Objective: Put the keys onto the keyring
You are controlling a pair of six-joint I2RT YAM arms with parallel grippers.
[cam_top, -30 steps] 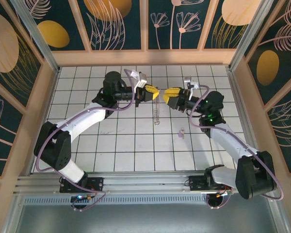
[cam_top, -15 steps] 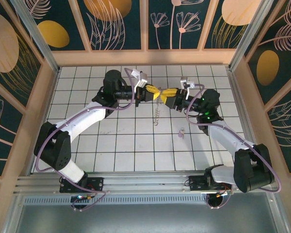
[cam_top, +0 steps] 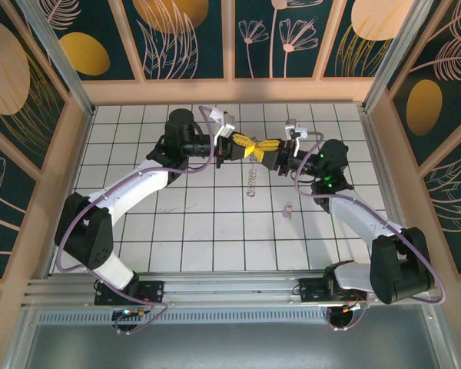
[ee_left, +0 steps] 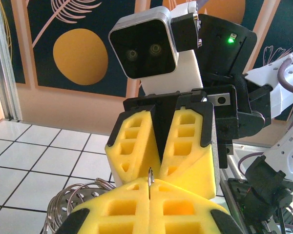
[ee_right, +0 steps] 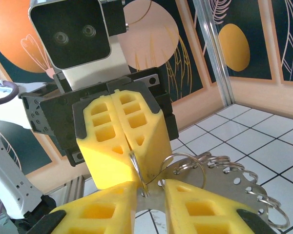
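My left gripper is held above the tiles and is shut on a thin metal keyring, whose edge sticks up between its yellow fingers. My right gripper meets it tip to tip. Its fingers stand a little apart around the keyring and the end of the plate hanging from it. In the left wrist view the right gripper sits just beyond my left gripper. A small pale pink key lies on the tiles below the right arm, apart from both grippers.
A perforated metal plate carrying several small rings hangs from the keyring, dangling under the grippers. White tiles spread all round, bounded by wooden walls at the back and sides.
My right gripper has stayed close to the left one, and its fingers have narrowed around the keyring. The left gripper has kept its grip and barely moved.
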